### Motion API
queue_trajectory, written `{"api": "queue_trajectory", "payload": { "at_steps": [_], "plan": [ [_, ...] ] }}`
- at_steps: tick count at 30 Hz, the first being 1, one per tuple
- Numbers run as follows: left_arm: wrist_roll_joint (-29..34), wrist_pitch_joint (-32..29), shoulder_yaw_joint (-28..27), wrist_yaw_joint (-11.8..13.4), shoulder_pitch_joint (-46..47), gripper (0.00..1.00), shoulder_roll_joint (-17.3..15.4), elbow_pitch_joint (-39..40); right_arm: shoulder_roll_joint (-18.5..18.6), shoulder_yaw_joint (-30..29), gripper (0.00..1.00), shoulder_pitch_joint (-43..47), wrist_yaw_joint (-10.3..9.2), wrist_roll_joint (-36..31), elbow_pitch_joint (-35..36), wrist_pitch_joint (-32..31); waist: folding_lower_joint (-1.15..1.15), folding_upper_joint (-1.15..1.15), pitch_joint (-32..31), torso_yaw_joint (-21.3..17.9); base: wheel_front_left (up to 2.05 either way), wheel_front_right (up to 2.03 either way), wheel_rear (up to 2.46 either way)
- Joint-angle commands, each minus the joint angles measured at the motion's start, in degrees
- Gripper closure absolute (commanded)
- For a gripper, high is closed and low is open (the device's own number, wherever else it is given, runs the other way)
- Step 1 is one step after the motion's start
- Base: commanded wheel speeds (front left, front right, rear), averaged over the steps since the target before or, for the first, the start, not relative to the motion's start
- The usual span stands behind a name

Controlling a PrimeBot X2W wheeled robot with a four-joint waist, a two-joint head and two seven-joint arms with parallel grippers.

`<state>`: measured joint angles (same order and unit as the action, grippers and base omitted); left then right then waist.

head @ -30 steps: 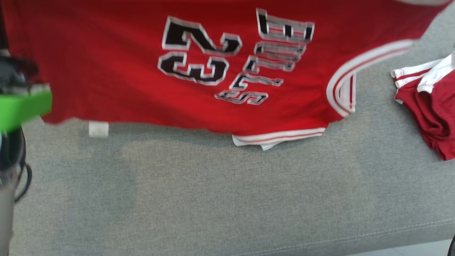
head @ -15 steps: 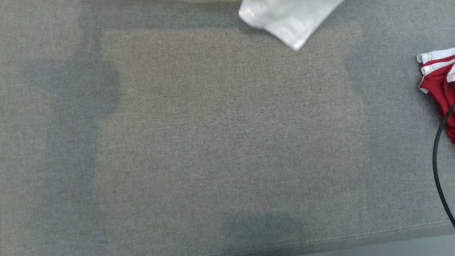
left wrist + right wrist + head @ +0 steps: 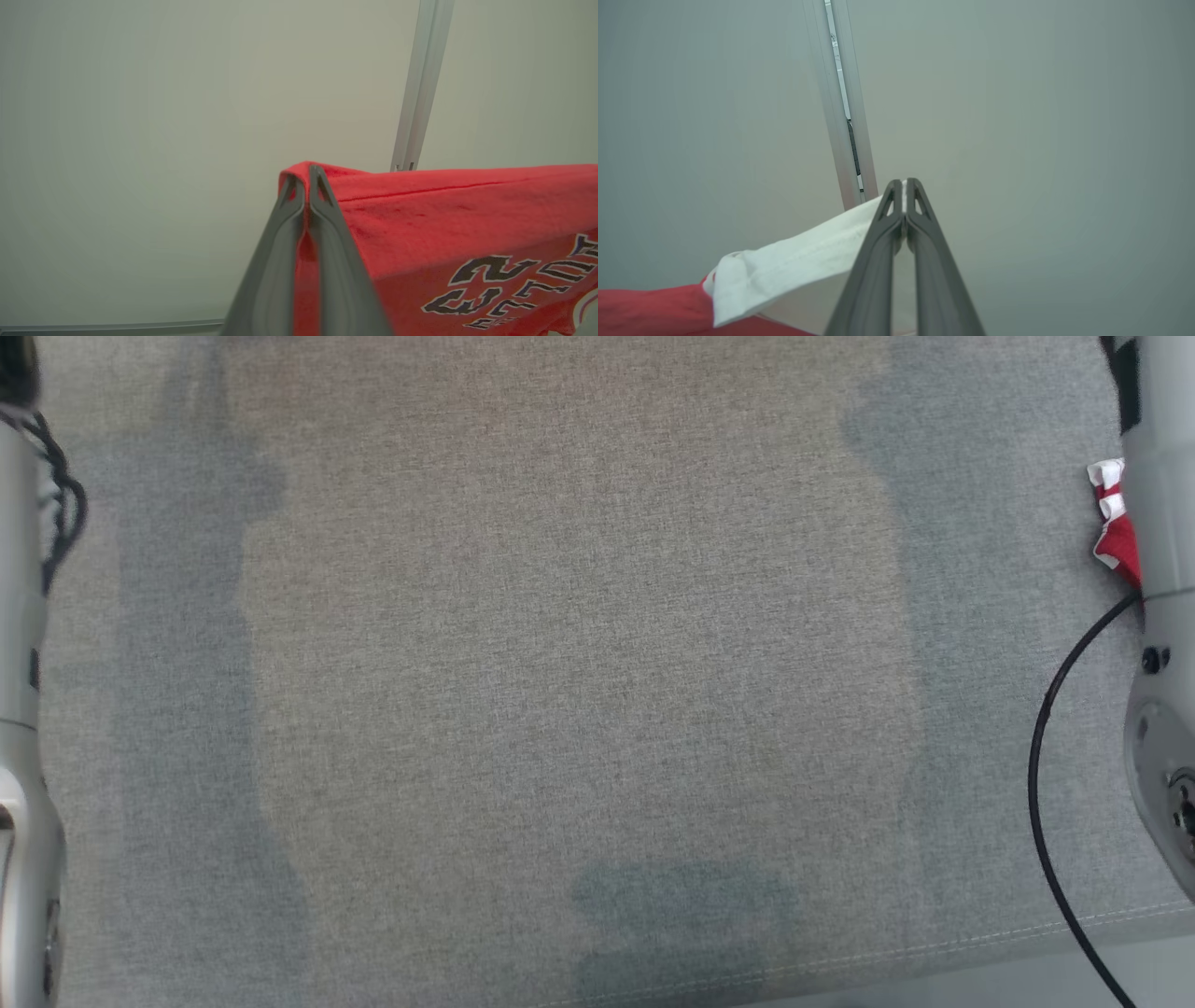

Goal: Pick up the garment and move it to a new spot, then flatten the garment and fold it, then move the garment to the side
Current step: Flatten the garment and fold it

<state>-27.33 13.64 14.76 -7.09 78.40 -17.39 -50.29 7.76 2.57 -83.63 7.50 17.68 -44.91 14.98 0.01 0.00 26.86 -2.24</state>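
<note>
Both claws are pinched tight here: the left gripper [image 3: 306, 186] clamps a corner of the red jersey [image 3: 444, 219] and the right gripper [image 3: 904, 186] nips its white trim [image 3: 794, 261], so the jersey hangs stretched between them, lifted off the grey cushion [image 3: 579, 663]. Looks like the move-it-to-a-new-spot step to me. Next it needs lowering onto the cushion's bare middle, corners kept apart, well clear of the red bundle [image 3: 1111, 537] at the cushion's right edge.

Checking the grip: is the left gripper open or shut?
Shut on the red jersey: its edge is pinched between the touching fingers of the left gripper.
</note>
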Motion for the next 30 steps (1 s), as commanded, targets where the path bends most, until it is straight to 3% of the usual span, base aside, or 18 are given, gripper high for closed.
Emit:
{"api": "queue_trajectory", "payload": {
  "at_steps": [1, 6, 10, 20, 30],
  "plan": [
    [-1.13, 0.22, -0.01, -0.31, -1.69, 1.0, 0.2, -1.51, -0.18, 0.25, 1.0, 1.52, -0.02, 0.33, -0.64, 0.21, -0.01, 0.0, 0.41, 0.01, 0.0, 0.0, 0.0],
    [-5.89, 1.08, 0.96, -0.4, -8.09, 1.0, 2.86, -4.9, -0.48, 1.18, 1.0, 10.9, -0.02, 3.1, 0.31, 0.21, -0.01, 0.0, 1.18, 1.04, 0.0, 0.0, 0.0],
    [-9.97, 1.58, 1.18, -0.41, -15.74, 1.0, 3.8, -2.95, 0.13, 2.74, 1.0, 22.07, -0.01, 7.8, 5.88, 0.22, -0.01, 0.0, 0.79, 2.19, 0.0, 0.0, 0.0],
    [-8.62, 1.58, -1.55, -0.41, -41.76, 1.0, 1.69, 12.37, 1.78, 4.18, 1.0, 55.21, -0.01, 14.97, 25.35, 0.22, -0.01, 0.0, -4.24, 1.84, 0.0, 0.0, 0.0],
    [-6.01, 0.58, -3.71, 5.27, -63.87, 1.0, -1.65, 31.4, 1.68, 2.72, 1.0, 78.28, -0.01, 16.79, 40.18, -3.28, -0.01, 0.0, -10.48, 0.28, 0.0, 0.0, 0.0]
  ]
}}
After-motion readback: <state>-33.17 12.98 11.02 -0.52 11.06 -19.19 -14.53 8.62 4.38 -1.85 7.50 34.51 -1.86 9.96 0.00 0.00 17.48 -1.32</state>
